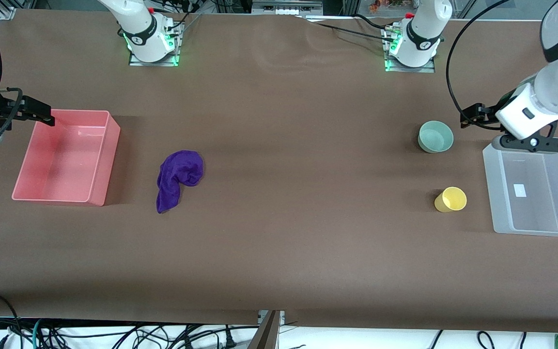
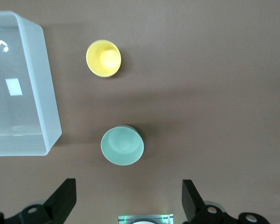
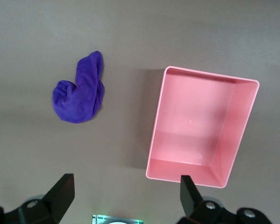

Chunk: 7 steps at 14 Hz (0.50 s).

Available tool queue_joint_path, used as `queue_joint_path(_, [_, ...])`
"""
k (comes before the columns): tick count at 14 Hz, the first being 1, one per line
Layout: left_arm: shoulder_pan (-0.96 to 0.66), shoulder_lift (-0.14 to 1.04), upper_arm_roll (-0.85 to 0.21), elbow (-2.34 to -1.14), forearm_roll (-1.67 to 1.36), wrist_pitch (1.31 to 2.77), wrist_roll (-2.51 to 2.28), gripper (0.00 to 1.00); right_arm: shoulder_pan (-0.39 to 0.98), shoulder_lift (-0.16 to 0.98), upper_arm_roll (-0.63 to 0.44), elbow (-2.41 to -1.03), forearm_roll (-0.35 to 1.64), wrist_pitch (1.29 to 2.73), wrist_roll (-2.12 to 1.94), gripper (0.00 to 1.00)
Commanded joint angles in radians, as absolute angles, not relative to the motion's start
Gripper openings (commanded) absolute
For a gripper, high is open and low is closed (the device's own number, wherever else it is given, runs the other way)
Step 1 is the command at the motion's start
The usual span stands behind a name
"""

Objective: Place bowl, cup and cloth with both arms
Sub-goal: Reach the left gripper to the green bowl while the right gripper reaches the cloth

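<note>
The mint-green bowl (image 1: 436, 136) stands upright toward the left arm's end of the table. The yellow cup (image 1: 450, 199) stands nearer the front camera than the bowl. The purple cloth (image 1: 179, 178) lies crumpled beside the pink bin. My left gripper (image 1: 472, 116) hangs open and empty high above the table, beside the bowl; its wrist view shows the bowl (image 2: 122, 145) and the cup (image 2: 103, 58) below, with the left gripper (image 2: 128, 183) wide open. My right gripper (image 1: 40, 112) hangs open and empty over the pink bin's edge; its wrist view shows the cloth (image 3: 80, 91), with the right gripper (image 3: 126, 178) wide open.
An empty pink bin (image 1: 108, 160) sits at the right arm's end of the table, also in the right wrist view (image 3: 154, 126). An empty clear bin (image 1: 490, 184) sits at the left arm's end, beside the cup and bowl, also in the left wrist view (image 2: 50, 107).
</note>
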State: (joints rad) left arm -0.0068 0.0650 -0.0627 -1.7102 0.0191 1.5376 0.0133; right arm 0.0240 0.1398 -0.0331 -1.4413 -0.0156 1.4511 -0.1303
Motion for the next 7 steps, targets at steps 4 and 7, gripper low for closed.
queue_joint_path(4, [0.043,0.051,-0.057,-2.003,0.04,1.78,0.369,1.0,0.029,0.15,-0.029,-1.437,-0.023,1.456,-0.127,1.0])
queue_joint_path(7, [0.093,0.055,-0.058,-2.167,0.077,1.983,0.628,1.0,0.037,0.19,-0.026,-1.451,-0.023,1.456,-0.127,1.0])
